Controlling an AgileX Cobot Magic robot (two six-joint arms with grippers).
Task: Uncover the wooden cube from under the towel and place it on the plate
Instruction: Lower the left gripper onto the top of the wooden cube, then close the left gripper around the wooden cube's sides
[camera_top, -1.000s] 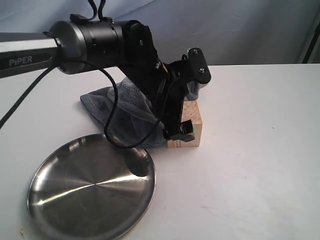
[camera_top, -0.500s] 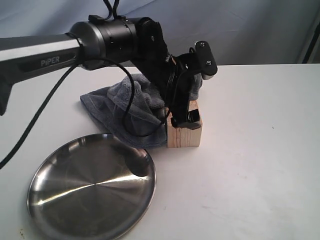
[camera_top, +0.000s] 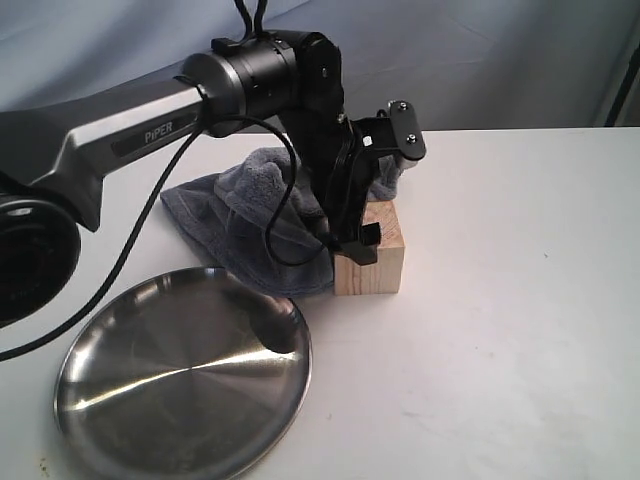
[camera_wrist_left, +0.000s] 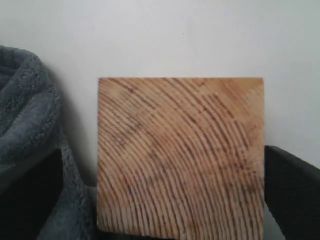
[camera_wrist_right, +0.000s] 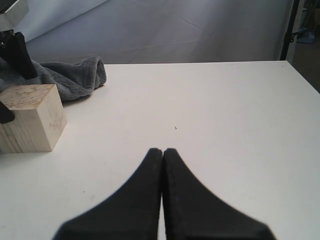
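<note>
- The cube (camera_top: 375, 265) stands on the white surface (camera_top: 500, 300), just right of the plate's far rim and clear of it.
- Pale wood; the left wrist view shows its top face (camera_wrist_left: 180, 150) crossed by curved brown growth rings, and the near face shows straight grain.
- In the exterior view the left tool (camera_wrist_left: 162, 152) hides much of the cube's top and back edge; in the left wrist view the cube's lower edge is cut off by the frame.
- The left tool is down over the cube with its jaws spread wide, one black finger (camera_wrist_left: 292, 190) on each side of the block. Whether either pad touches the wood cannot be made out.
- The towel (camera_top: 250, 210), grey-blue fleece, lies bunched against the cube's left and far sides. Part of it is hidden behind the black arm and its looping cable.
- The plate (camera_top: 100, 330), round and shiny steel, lies in front of the towel at lower left. Its near rim is cut off by the frame's bottom edge, and a dark blurred patch shows on its far right part.
- The right tool (camera_wrist_right: 162, 151) shows only in its own wrist view. Its fingers are pressed together, closed on nothing, high over bare surface well to the right of the cube.
</note>
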